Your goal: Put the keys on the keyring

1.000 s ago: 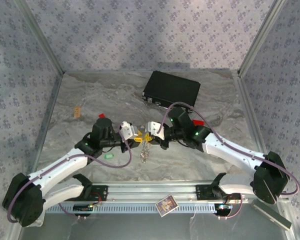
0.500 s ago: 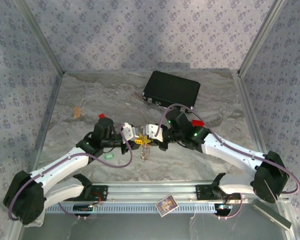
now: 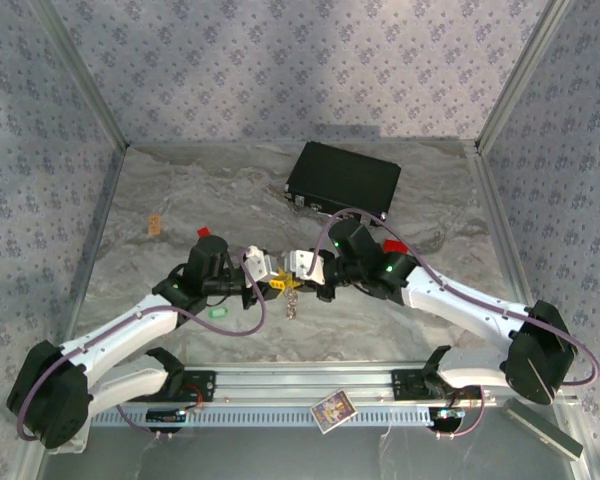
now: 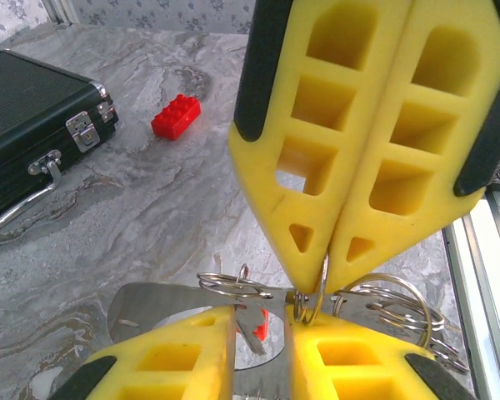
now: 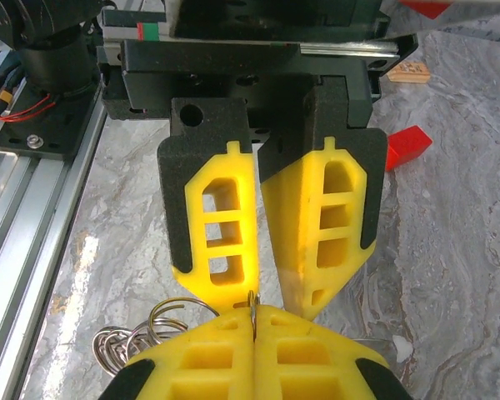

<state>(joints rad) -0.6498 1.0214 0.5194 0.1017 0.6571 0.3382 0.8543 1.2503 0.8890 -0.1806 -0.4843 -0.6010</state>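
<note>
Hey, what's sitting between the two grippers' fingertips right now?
A thin ring of the keyring, pinched in the right gripper with its fingers shut, right against the tips of the left gripper. Both wrist views show it.

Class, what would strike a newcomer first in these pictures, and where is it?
Two yellow-fingered grippers meet tip to tip at the centre: the right gripper is shut on the keyring, directly facing the left gripper. Behind them, a black case lies at the far side of the table.

My bench clutter
A black case [image 3: 343, 180] lay at the back of my marbled table [image 3: 180, 190], a red brick [image 4: 176, 116] near it and a tan block [image 3: 155, 224] far left.
</note>
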